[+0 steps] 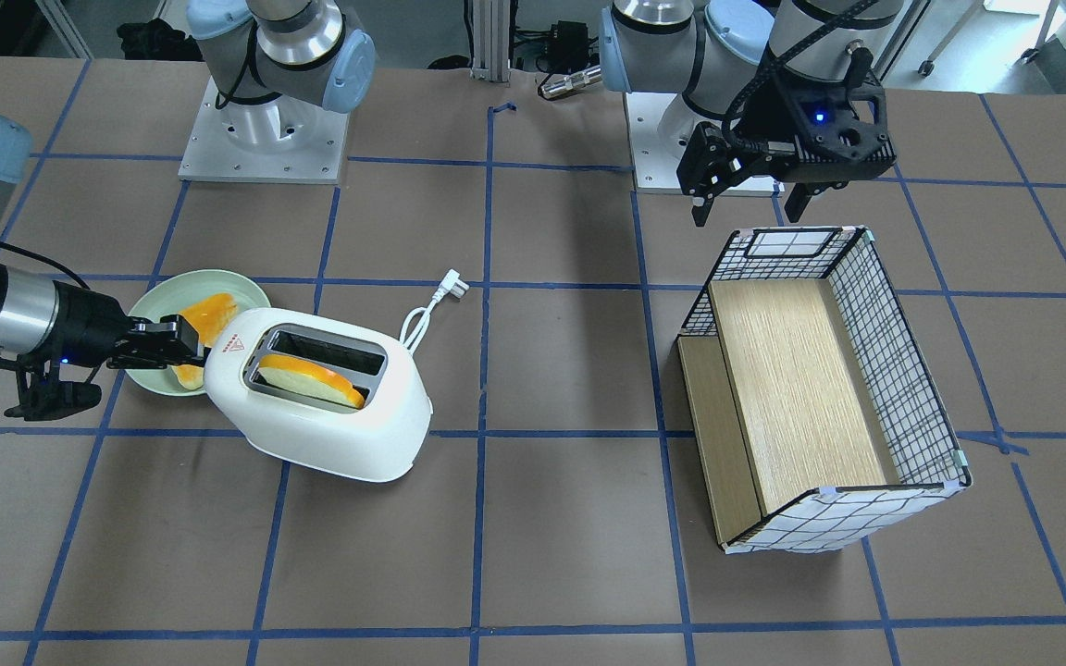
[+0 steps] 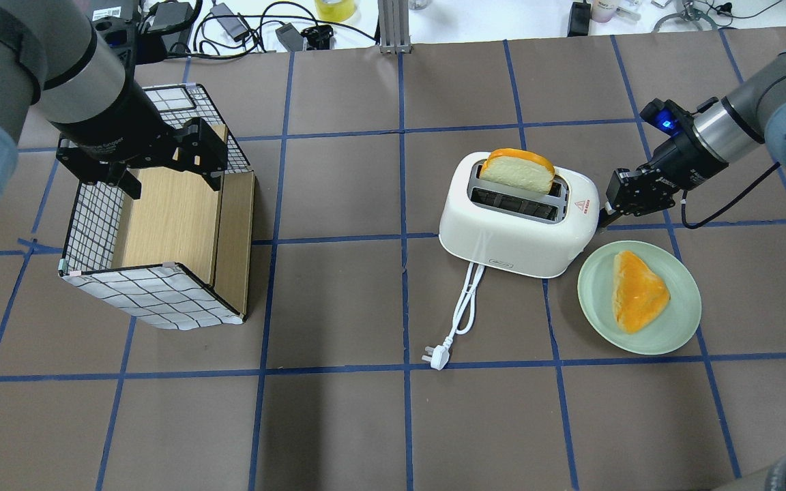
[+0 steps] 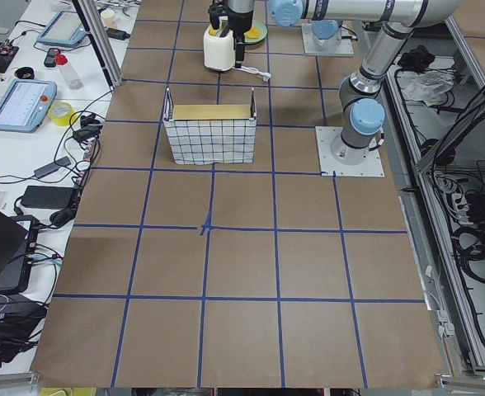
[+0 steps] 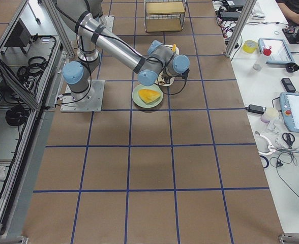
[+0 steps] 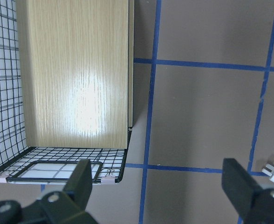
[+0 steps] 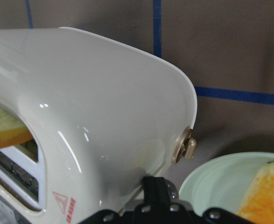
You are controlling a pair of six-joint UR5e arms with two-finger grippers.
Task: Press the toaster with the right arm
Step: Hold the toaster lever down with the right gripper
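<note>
Since the right tool [image 2: 604, 215], pressed together, sits at the end of the toaster [image 2: 516, 235], a slanted push may slide it along the bench [image 2: 366, 423] without latching.

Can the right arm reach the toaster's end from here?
Probably yes. The right gripper sits right at the toaster's end, beside the red mark, with nothing between them. The plate lies off to the side, out of the way.
</note>
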